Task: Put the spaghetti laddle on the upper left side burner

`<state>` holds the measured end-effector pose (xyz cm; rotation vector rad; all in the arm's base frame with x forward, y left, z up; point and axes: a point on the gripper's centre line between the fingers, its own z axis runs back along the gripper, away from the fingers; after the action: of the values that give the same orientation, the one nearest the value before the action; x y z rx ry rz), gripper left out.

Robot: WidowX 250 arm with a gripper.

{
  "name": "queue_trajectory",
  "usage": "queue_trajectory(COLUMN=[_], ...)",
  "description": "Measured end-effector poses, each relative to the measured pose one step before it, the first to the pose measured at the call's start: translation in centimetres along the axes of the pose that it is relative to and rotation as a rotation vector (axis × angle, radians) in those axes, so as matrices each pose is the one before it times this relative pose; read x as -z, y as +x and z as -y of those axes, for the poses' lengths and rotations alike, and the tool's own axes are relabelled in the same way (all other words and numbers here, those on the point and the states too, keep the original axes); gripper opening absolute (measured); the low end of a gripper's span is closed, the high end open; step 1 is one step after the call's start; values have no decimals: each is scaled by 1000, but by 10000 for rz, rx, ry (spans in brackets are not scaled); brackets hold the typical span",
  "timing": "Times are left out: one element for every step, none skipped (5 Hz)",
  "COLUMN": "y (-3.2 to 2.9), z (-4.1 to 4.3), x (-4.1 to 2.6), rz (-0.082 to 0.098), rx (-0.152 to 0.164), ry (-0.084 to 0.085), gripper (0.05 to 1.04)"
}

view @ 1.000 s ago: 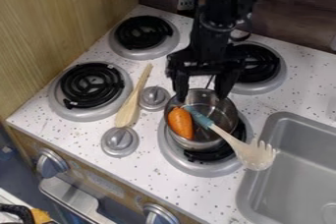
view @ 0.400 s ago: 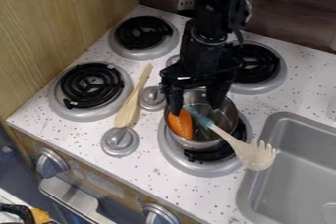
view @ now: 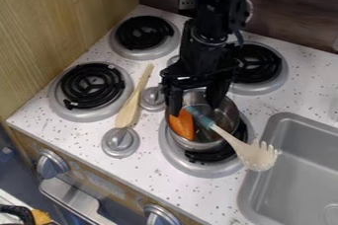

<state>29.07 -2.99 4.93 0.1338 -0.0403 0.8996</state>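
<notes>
While the black gripper [view: 194,108] hangs over the metal pot [view: 228,114] w/ its fingers pointing down, the jaws stand wide apart, nothing held btw them afaict. One fingertip is over the left part of the pot, right by the carrot [view: 183,124], & the other is over the pot's back right part. Can't tell if either one is touching anything, tbh.

Spaghetti ladle [view: 256,156] is leaning in the pot: blue handle end inside next to the carrot, pale neck across the pot's rim, pronged head sticking out front right of the pot, by the edge of the sink [view: 254,174]. So it's well apart from the upper left burner [view: 144,32], which is far back left of the pot.

Pot sits on the front right burner [view: 180,162], FYI. Directly left of the pot, past a stove knob [view: 152,98], you've got a wooden spatula [view: 133,104] lying w/ its wide end toward the front, & then the lower left burner [view: 93,85]. A 2nd knob [view: 120,141] is front left of the pot. Upper right burner [view: 261,63] is behind the pot & a bit to the right, partly hidden by the arm.
</notes>
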Motion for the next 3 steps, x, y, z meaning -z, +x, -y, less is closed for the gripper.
queue_trajectory(y=[-111,-69,-319], z=[138,767,733], x=[428,-188,401], rz=[-105,-84,-217], rx=[-376,-144,-191], ry=[54,-26,-363], gripper=[1001,1001,1001])
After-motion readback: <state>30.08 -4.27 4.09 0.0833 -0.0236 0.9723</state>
